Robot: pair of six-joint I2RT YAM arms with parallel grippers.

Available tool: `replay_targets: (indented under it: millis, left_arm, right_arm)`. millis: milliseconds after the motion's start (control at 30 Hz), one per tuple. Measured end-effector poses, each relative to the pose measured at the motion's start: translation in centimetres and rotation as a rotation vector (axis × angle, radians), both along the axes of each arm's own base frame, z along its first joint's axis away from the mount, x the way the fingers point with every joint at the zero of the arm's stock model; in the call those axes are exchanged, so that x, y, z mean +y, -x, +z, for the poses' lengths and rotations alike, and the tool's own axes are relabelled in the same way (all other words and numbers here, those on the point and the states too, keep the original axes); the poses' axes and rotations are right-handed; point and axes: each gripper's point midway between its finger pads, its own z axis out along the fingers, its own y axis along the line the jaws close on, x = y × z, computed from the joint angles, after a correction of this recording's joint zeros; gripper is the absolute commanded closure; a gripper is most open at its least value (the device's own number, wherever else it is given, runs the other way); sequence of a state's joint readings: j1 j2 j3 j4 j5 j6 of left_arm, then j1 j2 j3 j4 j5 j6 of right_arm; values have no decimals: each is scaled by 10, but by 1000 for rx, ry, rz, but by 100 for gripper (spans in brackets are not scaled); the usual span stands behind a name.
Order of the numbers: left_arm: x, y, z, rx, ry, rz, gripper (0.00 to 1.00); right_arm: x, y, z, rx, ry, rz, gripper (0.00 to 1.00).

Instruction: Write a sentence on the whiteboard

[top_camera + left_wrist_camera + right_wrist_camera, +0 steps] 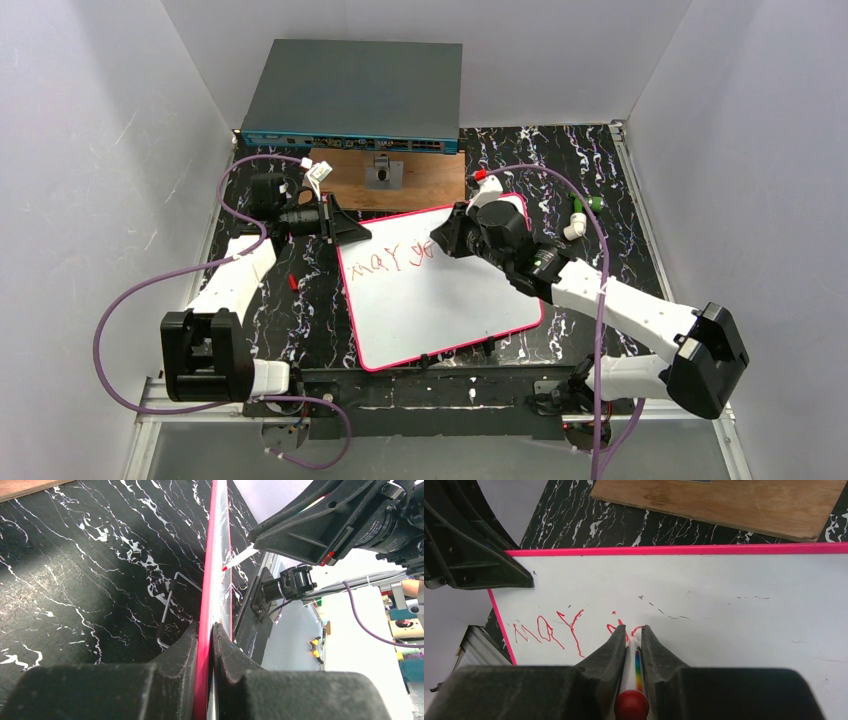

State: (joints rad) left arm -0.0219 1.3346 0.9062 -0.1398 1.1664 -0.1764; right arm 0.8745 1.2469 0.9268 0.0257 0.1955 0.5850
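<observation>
The whiteboard (pixel 450 310) is tilted up steeply over the black marbled table, with a pink-red rim. Red scrawled words of the sentence (pixel 392 262) run along its far left part, reading roughly "may" plus further letters (pixel 549 630). My left gripper (pixel 350 232) is shut on the board's far left rim (pixel 212 555), one finger on each face (pixel 205 627). My right gripper (pixel 445 240) is shut on a white marker (pixel 635 665) with a rainbow stripe and red end. The marker's tip (pixel 240 559) touches the board just right of the last letters, between the fingertips (pixel 630 628).
A brown wooden board (pixel 420 180) lies just beyond the whiteboard, with a grey box device (pixel 355 90) behind it. A green-and-white item (pixel 580 215) lies to the right. A small red marker cap rests on the table left of the board. White walls enclose the table.
</observation>
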Motion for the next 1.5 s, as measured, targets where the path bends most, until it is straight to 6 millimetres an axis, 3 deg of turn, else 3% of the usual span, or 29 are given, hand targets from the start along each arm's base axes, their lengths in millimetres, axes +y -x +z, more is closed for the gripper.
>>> replay_targets:
  millis: [467,567,767,867,1200,1500]
  left_arm:
    - [0,1,1,-4,-1,0,100]
    - [0,1,1,-4,-1,-1,100]
    - [0,1,1,-4,-1,-1,100]
    - [0,1,1,-5,-2,-1,100]
    - [0,1,1,-5,-2,-1,100]
    - [0,1,1,-5,-2,-1,100]
  right_arm:
    - [-1,9,-3,15,-11,18,99]
    - [1,12,7,6,-28,42,99]
    - [-2,12,58,-90,-93,49,99]
    - [-10,10,66,-117,-87,22,99]
    - [-19,-4,22,-45,47,-54,99]
    - [-19,-8,12,-27,66,-61,99]
